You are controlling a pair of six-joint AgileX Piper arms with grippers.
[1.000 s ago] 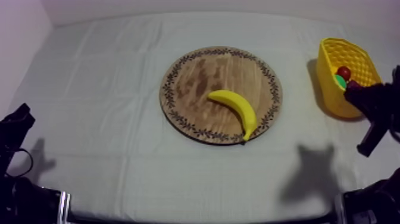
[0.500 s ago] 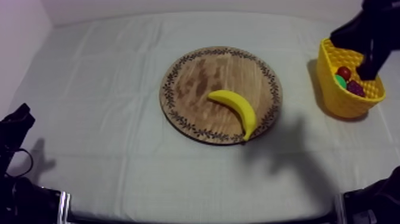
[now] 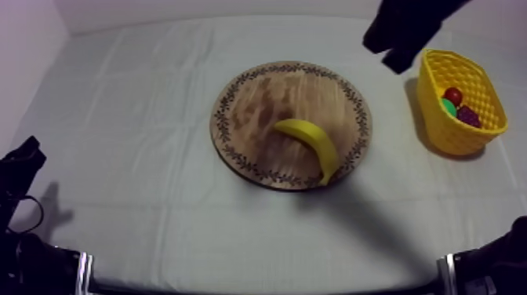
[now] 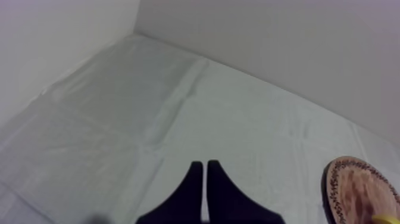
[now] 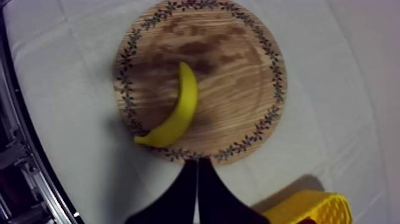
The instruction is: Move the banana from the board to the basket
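The yellow banana (image 3: 312, 145) lies on the right half of the round wooden board (image 3: 259, 102), in the shade of my right arm. My right gripper (image 3: 398, 56) hangs high over the table's far side, between the board and the yellow basket (image 3: 430, 88). In the right wrist view its fingers (image 5: 197, 164) lie together as a narrow wedge, shut on nothing, just off the board's rim (image 5: 238, 71) with the banana (image 5: 178, 113) beyond them and the basket (image 5: 309, 208) beside them. My left gripper (image 3: 19, 169) rests at the near left, shut (image 4: 205, 165).
The basket holds a small red fruit (image 3: 453, 95), a green pear (image 3: 448, 107) and purple grapes (image 3: 469, 116). The board's edge (image 4: 357, 190) shows past my left gripper. Bare cloth lies around the board.
My right arm has swung up from over the basket at the far right to over the far side, left of the basket. Its shadow now falls on the banana. The left arm is still.
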